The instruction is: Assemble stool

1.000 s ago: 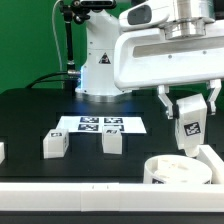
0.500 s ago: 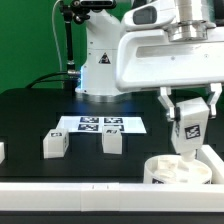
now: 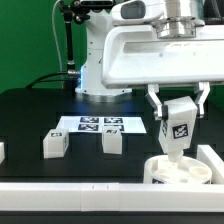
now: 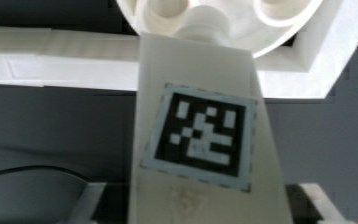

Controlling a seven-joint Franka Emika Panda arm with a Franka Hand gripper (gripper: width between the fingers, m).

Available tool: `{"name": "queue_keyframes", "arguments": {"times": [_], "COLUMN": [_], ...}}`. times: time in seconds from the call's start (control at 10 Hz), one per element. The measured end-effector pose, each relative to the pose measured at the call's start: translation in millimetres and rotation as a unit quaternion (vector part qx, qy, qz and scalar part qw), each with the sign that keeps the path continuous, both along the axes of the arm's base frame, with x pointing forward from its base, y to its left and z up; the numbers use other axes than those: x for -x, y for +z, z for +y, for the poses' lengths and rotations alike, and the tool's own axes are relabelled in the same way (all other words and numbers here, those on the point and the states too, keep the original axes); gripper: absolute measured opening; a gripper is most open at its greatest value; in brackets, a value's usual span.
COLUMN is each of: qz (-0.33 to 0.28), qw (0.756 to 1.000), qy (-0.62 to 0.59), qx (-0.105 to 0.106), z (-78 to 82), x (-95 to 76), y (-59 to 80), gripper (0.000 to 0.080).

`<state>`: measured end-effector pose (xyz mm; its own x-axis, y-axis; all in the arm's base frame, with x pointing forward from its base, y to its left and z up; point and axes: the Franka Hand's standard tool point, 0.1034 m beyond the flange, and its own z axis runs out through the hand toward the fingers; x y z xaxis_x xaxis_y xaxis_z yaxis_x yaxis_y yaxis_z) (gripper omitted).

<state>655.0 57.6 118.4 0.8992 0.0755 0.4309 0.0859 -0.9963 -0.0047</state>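
The gripper [image 3: 179,116] is closed on one white plastic block leg [image 3: 178,132], held upright with its square black-and-white tag facing out. Directly below the gripper lies the round white seat [image 3: 176,171]; I cannot tell whether the leg's lower end touches it. A second leg [image 3: 113,141] and a third leg [image 3: 54,144] lie on the black tabletop [image 3: 30,120], well apart from the gripper and near the flat marker board [image 3: 100,125].

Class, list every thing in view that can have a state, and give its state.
gripper: shut on the held leg
held leg: upright, lower end at the seat
seat: lying flat beneath the held leg
loose leg: resting on the table, unattached
second loose leg: resting on the table, unattached
marker board: flat on the table
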Motion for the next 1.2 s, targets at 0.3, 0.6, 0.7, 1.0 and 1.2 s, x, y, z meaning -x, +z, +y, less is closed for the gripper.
{"name": "queue_keyframes", "arguments": {"times": [0.3, 0.6, 0.7, 1.0, 1.2], "qz": [-0.015, -0.013, -0.024, -0.032, -0.031], "qw": [0.999, 0.999, 0.999, 0.998, 0.998], "qy": [0.037, 0.038, 0.038, 0.042, 0.042], "qx": [0.028, 0.028, 0.030, 0.035, 0.035], "z": [-11.2, -11.7, -10.3, -10.2, -10.2], "x": [-16.0, -15.3, -11.5, 3.6, 3.8], "y": [-0.6, -2.3, -5.1, -15.8, -16.3], "gripper": [0.0327, 0.0327, 0.0327, 0.0327, 0.0327]}}
